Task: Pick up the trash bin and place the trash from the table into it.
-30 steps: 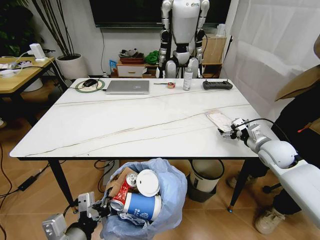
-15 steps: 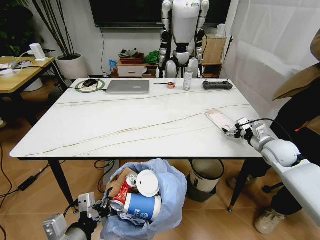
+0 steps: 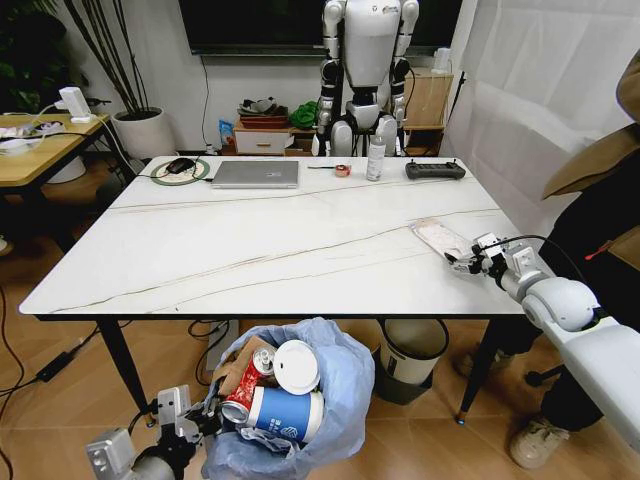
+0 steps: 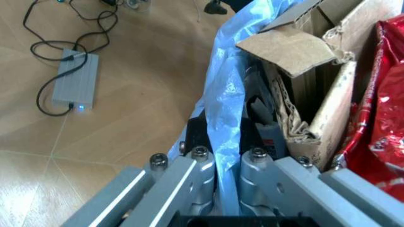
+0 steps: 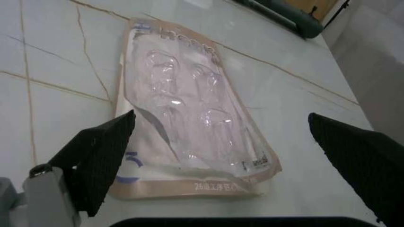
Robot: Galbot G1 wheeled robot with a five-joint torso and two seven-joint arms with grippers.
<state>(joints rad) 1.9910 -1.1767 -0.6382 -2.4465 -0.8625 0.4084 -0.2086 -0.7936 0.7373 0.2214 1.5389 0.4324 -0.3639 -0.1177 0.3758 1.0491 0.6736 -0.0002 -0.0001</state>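
My right hand (image 3: 462, 262) sits low over the table (image 3: 250, 250) near its right edge, fingers (image 5: 98, 156) spread wide, one to each side of the near end of the clear flat plastic package (image 5: 189, 123), gripping nothing. The package lies flat by that right edge; its tan border carries print I cannot read, apart from what looks like "26" along the near strip.

My left hand (image 4: 221, 175) is below the table's front edge, pinched tight on the blue bag rim of the trash bin (image 3: 340, 385). Inside the bin lie torn cardboard (image 4: 315, 80), a crushed red can (image 3: 243, 395), a white round lid (image 3: 296, 366) and a blue-white paper cup (image 3: 285, 412).
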